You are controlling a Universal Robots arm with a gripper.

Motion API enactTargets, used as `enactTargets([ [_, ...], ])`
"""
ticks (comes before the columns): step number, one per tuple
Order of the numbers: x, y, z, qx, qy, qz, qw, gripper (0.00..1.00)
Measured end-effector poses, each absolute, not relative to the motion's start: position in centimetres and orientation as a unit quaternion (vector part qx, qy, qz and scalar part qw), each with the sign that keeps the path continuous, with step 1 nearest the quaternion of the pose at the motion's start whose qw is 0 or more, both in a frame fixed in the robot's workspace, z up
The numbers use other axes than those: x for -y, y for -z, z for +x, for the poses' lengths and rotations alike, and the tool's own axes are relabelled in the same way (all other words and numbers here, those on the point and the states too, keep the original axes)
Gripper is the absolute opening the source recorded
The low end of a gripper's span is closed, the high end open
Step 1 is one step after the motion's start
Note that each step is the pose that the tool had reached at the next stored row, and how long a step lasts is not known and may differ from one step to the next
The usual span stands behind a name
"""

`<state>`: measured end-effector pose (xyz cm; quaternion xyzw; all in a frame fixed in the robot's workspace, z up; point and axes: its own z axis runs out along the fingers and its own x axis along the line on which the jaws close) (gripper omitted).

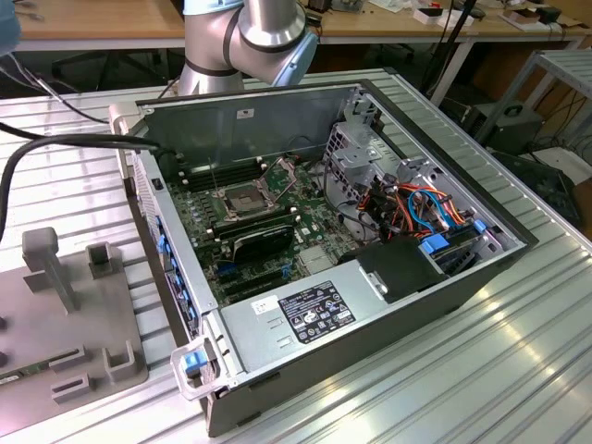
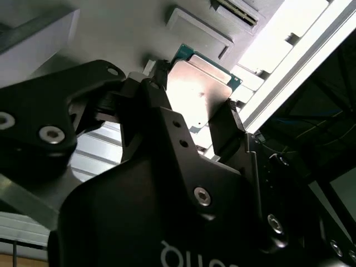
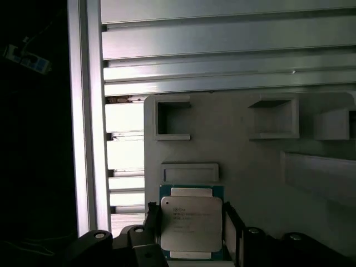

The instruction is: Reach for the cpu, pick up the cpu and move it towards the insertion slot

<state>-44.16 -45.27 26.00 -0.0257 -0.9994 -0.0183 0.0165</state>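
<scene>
Ribbed aluminium bench. Arm rises behind open computer case. First wrist view: claw pinches the cpu by opposite edges, over grey fixture tray. Insertion slot inside case, load plate tilted up.

Table bears computer case (open), grey fixture.

The arm is silver-grey with pale blue caps; its matte black hand carries silver screws.
</scene>
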Motion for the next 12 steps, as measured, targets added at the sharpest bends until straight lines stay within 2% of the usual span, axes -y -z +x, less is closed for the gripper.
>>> enactTargets([
  [12, 45.2, -31.1, -44.2, 0.999, 0.018, -0.026, 0.016, 0.55],
])
